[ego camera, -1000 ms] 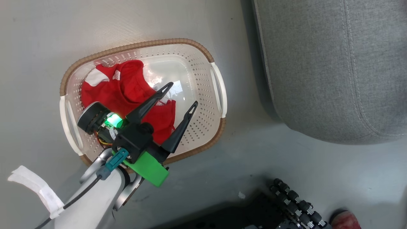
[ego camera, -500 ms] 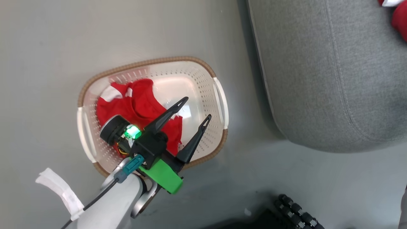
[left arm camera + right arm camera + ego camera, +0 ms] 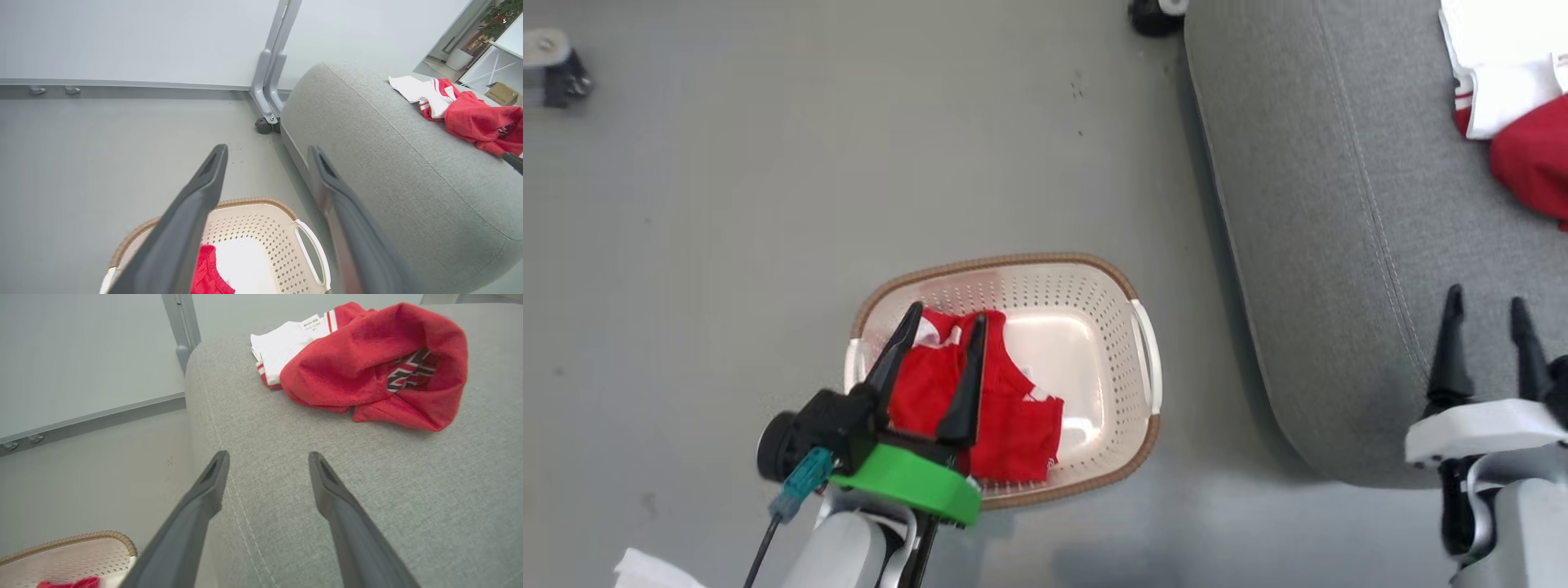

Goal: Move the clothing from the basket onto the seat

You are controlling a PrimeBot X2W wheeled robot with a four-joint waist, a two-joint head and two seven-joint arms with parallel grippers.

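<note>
My right hand (image 3: 267, 454) stands wide, its two dark fingers spread with nothing between them. It hovers over the near rounded edge of the seat (image 3: 286, 522), and the stitched seam runs under the finger on my left. Ahead of the fingertips and well apart from them, one red garment (image 3: 367, 371) lies crumpled on the grey cushion. Its white panel and red-and-white striped trim are folded out at its far left end.

My left hand (image 3: 946, 314) is just as wide and holds nothing. It hangs above the basket (image 3: 1054, 286), fingers pointing toward the far brown rim. Below the fingers, the other red garment (image 3: 1013, 416) lies bunched in the half of the basket nearer my wrist. The far half shows its bare smooth bottom. The basket sits on the grey floor (image 3: 727, 204), with one white handle facing the seat, which rises just beside it to this hand's right. Beyond the fingertips, a grey post on a dark caster (image 3: 264, 125) stands at the seat's far corner.
</note>
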